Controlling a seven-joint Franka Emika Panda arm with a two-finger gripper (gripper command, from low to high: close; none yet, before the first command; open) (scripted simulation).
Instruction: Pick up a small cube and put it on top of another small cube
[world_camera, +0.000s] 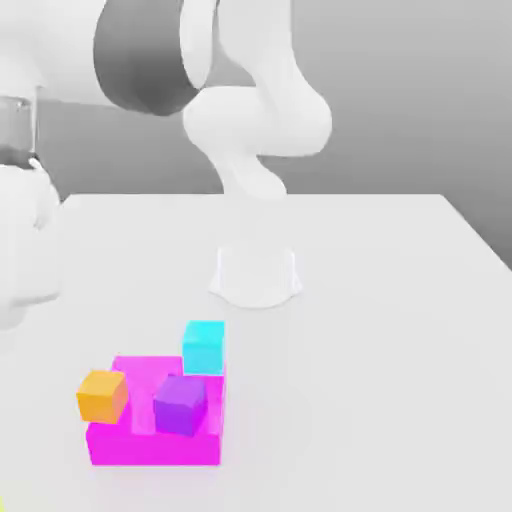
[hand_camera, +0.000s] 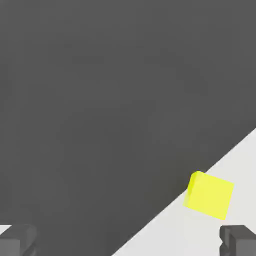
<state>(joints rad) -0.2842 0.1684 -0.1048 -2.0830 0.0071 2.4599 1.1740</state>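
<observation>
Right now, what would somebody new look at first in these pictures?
Probably the big bright pink block near the exterior view's lower left, with orange, purple and light-blue cubes around its top. Next, maybe the bright yellow cube in the hand view, sitting by the table's edge.

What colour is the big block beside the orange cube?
Magenta; the big block shows best in the exterior view.
</observation>
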